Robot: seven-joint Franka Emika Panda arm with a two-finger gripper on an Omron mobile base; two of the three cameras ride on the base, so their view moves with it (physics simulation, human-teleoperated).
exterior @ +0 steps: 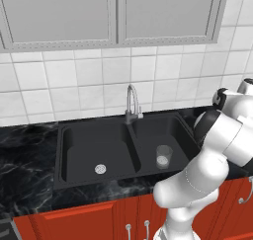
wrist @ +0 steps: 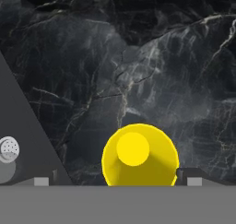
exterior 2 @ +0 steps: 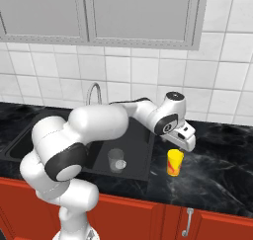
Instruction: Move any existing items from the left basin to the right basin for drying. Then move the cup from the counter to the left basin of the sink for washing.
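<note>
counter: black veined marble | wall: white tiles | gripper: jaws spread above cup

A home kitchen, rendered: a matte black double sink with a curved chrome tap sits mid-frame in a black marble counter. White wall tiles fill the middle band, grey wall cabinets the top, red base cabinets the bottom.
</note>
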